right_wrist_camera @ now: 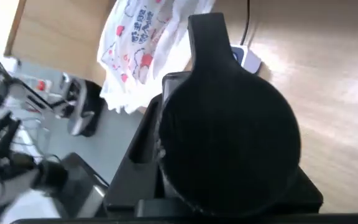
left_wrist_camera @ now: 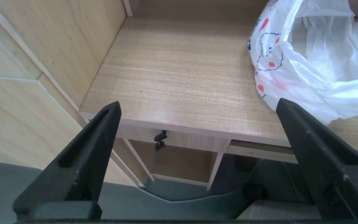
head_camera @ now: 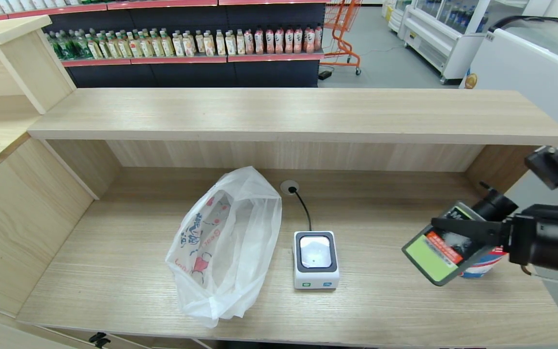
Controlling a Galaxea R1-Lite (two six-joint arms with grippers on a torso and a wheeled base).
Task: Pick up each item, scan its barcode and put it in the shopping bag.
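The flat pack [head_camera: 426, 261] is green, red and black. It is at the right side of the head view, up off the wooden counter [head_camera: 380, 300] and tilted. My right claw [head_camera: 453, 228] is closed on it, with one black finger lying across its top face. Just behind the pack, a small white, red and blue tub [head_camera: 482, 265] stands on the counter.

The white scanner [head_camera: 315, 259] sits near the middle of the head view, with its dark window facing up. A black cord [head_camera: 303, 208] runs from it to a round hole at the back of the counter. The shopping bag [head_camera: 225, 242] lies just left of the scanner. It is thin white plastic with red and blue print, and its mouth is open.

My left claw [left_wrist_camera: 197, 162] is wide open. Its two black fingers [left_wrist_camera: 86, 155] are far apart and hold nothing. It hangs by the counter's front edge, near the bag.
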